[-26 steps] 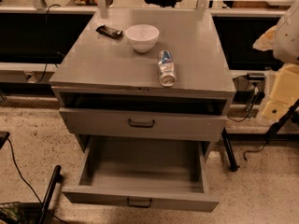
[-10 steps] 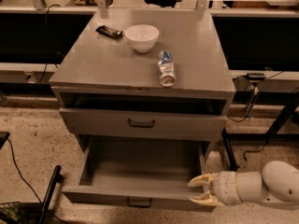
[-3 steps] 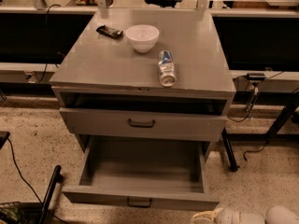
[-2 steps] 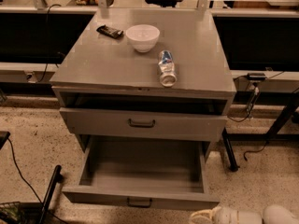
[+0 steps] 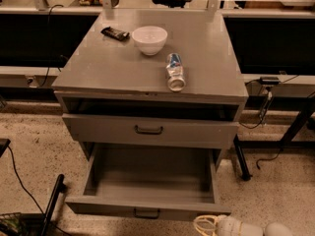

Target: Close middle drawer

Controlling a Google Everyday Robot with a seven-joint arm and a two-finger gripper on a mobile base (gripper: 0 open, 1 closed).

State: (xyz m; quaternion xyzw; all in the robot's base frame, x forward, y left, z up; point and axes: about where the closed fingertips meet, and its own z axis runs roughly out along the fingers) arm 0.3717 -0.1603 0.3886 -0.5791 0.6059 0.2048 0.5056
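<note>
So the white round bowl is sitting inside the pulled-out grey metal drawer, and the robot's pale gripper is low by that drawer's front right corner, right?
Not quite. The camera view shows the white round bowl on the grey metal cabinet's top, not in the pulled-out grey metal drawer. The pale gripper is indeed low by that drawer's front right corner.

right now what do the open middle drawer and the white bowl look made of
The middle drawer looks like painted sheet metal: matte grey, with thin flat walls. The bowl is likely glazed ceramic, possibly plastic: smooth white with a soft sheen. The gripper, cream-coloured, sits low by the drawer's front corner, at the view's lower right.
</note>
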